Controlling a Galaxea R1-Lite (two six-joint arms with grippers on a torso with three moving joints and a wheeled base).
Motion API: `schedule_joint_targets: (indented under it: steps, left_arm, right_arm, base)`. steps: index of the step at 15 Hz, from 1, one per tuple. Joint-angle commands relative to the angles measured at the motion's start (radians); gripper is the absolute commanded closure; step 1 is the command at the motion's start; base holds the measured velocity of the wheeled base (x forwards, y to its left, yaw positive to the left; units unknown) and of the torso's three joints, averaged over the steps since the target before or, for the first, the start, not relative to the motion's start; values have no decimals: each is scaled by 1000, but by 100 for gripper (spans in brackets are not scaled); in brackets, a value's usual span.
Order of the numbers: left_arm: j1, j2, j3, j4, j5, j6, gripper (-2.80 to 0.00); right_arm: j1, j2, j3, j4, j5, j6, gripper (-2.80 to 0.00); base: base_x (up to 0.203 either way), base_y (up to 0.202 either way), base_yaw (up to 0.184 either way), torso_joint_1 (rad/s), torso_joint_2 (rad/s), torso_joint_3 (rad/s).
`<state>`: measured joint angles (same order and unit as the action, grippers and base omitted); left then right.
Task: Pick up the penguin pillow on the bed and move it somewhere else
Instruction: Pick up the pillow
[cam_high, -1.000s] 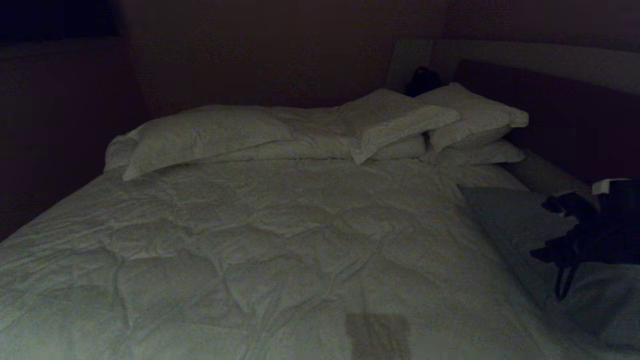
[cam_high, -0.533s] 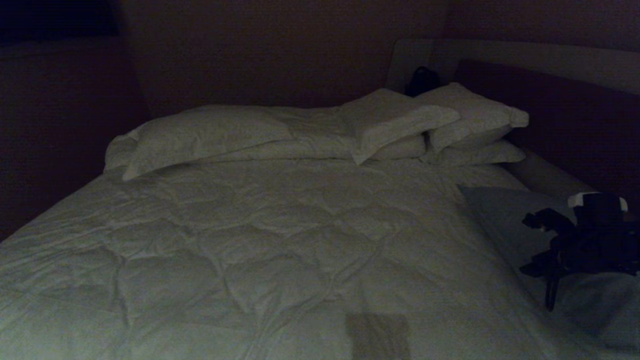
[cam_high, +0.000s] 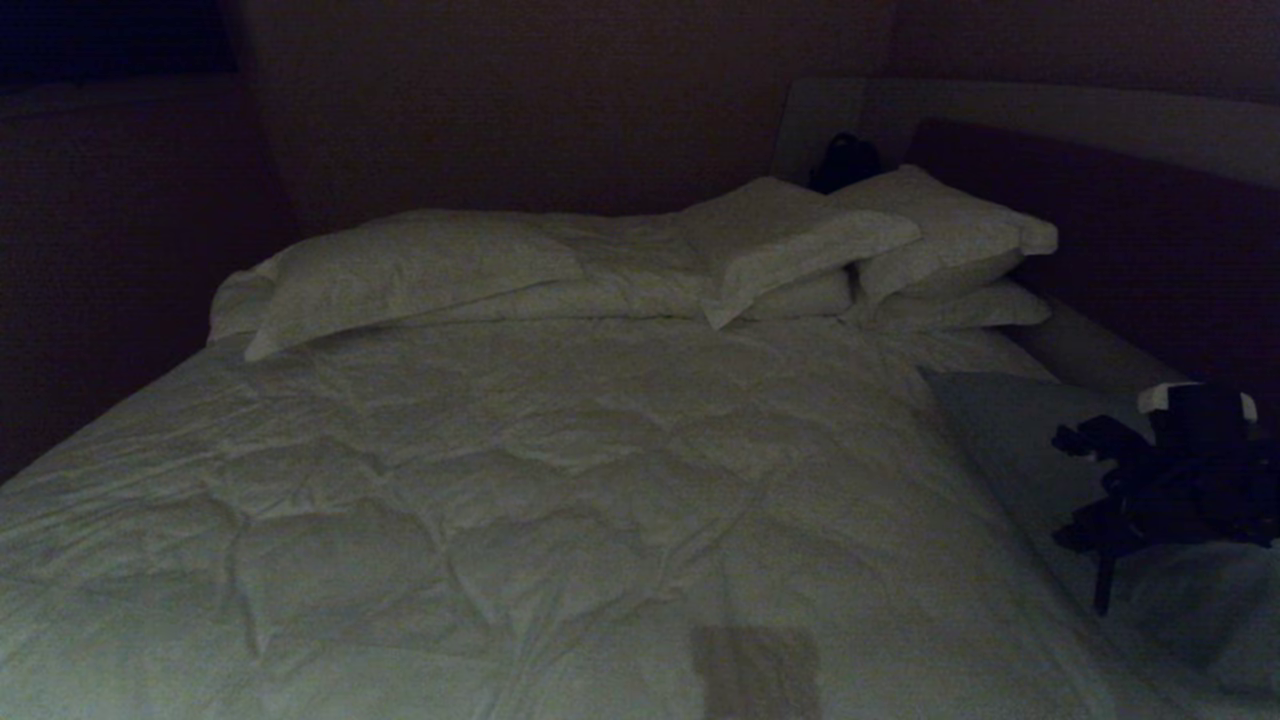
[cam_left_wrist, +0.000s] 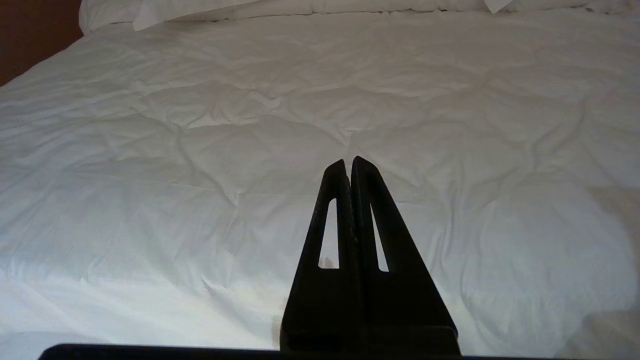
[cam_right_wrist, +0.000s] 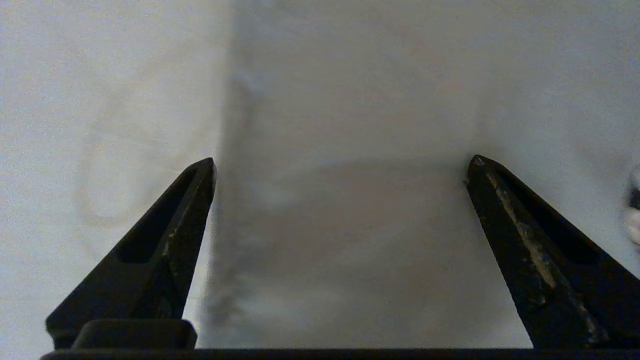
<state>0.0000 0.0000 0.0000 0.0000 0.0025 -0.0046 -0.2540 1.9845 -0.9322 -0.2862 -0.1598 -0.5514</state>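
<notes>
Hovering at about 4 o'clock in the head view, right hand (cam_high: 1085, 490) spread fully wide and grasping nothing, tips poised just over the penguin pillow (cam_high: 1010, 440). Lying along the right edge of the bed (cam_high: 560, 480), grey-blue cover resting flat on the white duvet (cam_high: 450, 520), far corner pointing toward 11 o'clock and the stacked white pillows (cam_high: 900, 250) near the dark headboard (cam_high: 1130, 240).

Risking, in judgement, a pinch of too little fabric: closing on a flat, taut stretch of cover and sliding off, or gathering the duvet underneath along with the pillow and dragging both. Risking also a lopsided lift, since gripping a long soft pillow near one side would probably leave the rest sagging and trailing over the bedding.

Framing, in the right wrist view, a broad grey band of the pillow (cam_right_wrist: 345, 200) between the two parted fingertips (cam_right_wrist: 202, 172), one tip sitting at the pillow's edge beside the paler duvet (cam_right_wrist: 100, 125); whether touching yet, impossible to tell.

Resting idle by the near part of the duvet (cam_left_wrist: 200, 150), left hand (cam_left_wrist: 348, 162) clenched tight and empty.
</notes>
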Motion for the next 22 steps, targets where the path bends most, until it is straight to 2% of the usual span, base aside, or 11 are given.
schedule_joint_targets:
  steps: [1,3,8,12,16,17,22]
  left_arm:
    - [0,0,0,0,1,0,0]
    - [0,0,0,0,1,0,0]
    - [0,0,0,0,-1,0,0]
    - [0,0,0,0,1,0,0]
    - [0,0,0,0,1,0,0]
    - [0,0,0,0,1,0,0]
    - [0,0,0,0,1,0,0]
  right_arm:
    - [-2,-7,-1,-2,-82,-14,-280]
    - [-2,7,-11,-2,-157,-17,-280]
    - [-2,90,-58,-2,-286,-20,-280]
    - [-3,135,-71,-38,-294,-16,-280]
    - [-5,169,-86,-110,-343,-19,-280]
    - [-5,171,-89,-111,-341,-16,0]
    - [-4,169,-102,-113,-339,-5,0]
  base:
    - [0,0,0,0,0,0]
    - [0,0,0,0,0,0]
    - [0,0,0,0,0,0]
    - [0,0,0,0,0,0]
    - [0,0,0,0,0,0]
    - [0,0,0,0,0,0]
    - [0,0,0,0,0,0]
